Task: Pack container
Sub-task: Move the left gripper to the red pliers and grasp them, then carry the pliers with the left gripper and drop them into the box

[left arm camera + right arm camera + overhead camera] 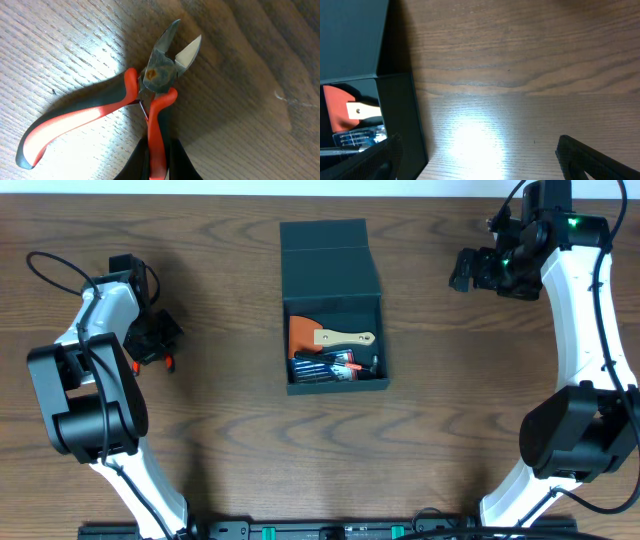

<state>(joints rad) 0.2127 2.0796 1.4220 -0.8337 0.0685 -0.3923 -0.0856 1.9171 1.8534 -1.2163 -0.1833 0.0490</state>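
Note:
The dark teal container (334, 305) stands open at the table's middle, its flap lid (326, 255) folded back. Inside lie an orange scraper with a wooden handle (330, 336) and several dark tools. Its wall also shows in the right wrist view (400, 125). My left gripper (159, 165) is at the far left, shut on one handle of the red-and-black cutting pliers (150, 87), which lie on the table with jaws open; they also show in the overhead view (166, 363). My right gripper (480, 155) is open and empty, right of the container.
The wooden table (460, 420) carries only the container and the pliers. Black cables (55, 265) loop near the left arm.

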